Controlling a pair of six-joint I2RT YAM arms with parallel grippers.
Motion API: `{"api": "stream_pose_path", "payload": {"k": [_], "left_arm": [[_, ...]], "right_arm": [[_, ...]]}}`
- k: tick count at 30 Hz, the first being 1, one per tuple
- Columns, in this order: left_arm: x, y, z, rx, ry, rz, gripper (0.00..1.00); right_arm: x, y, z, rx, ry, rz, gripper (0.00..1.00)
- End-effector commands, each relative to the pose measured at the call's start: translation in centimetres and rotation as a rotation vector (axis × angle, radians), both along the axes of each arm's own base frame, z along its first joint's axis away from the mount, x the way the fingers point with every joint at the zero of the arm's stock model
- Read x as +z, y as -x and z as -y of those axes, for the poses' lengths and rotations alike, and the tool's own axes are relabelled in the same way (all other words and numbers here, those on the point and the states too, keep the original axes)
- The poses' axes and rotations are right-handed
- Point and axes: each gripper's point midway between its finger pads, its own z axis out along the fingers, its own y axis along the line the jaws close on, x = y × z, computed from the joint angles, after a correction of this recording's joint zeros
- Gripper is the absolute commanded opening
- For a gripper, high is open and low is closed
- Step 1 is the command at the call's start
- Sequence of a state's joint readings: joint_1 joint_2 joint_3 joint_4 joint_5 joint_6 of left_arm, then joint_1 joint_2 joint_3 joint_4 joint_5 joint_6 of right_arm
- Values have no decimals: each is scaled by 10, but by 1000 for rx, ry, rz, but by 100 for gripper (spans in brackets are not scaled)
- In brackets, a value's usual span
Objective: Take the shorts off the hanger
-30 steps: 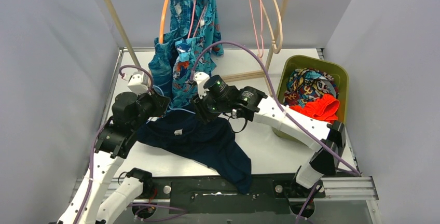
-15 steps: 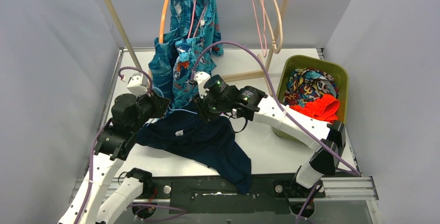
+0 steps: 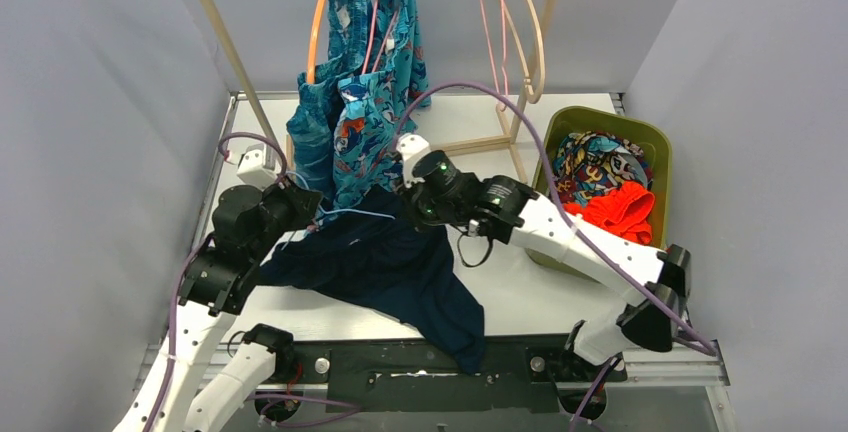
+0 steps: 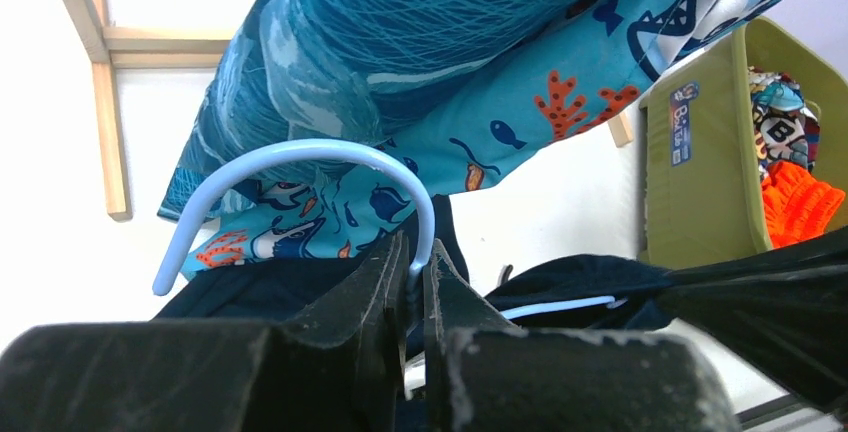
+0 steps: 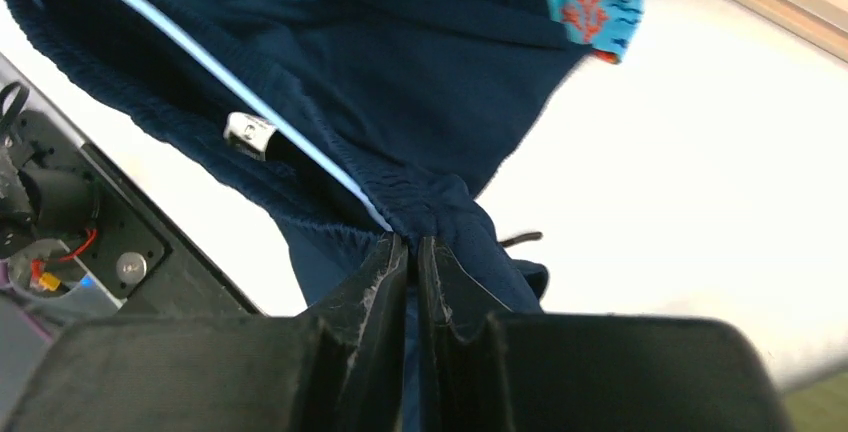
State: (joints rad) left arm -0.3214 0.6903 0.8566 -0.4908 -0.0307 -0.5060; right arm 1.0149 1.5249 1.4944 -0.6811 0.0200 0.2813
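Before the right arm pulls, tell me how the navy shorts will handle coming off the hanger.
Probably floppy: the navy shorts lie draped and folded, holding no shape. Their gathered waistband, pinched in the right gripper, looks elastic, so it may stretch before sliding along the light-blue hanger. The trailing leg will likely drag.

On the table [image 3: 520, 292] lie shorts [image 3: 400, 272], bin [image 3: 600, 114] to their right, rack [image 3: 225, 42] behind.
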Motion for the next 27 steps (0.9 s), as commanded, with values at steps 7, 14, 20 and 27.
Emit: {"api": "stream_pose_path", "payload": {"k": [7,14,20,27], "left_arm": [[28,-2,-27,148,14,102,0],[27,-5,-19,122,43,96,0],[29,-5,-13,100,70,94,0],[34,-3,-12,89,63,108,0]], "right_arm": [[22,-39,104,-353,-113,68,0],[16,-32,94,-303,-152,36,0],[-5,-1,54,-35,-128,-107,8],[-5,-1,53,-43,-83,-85,47]]}}
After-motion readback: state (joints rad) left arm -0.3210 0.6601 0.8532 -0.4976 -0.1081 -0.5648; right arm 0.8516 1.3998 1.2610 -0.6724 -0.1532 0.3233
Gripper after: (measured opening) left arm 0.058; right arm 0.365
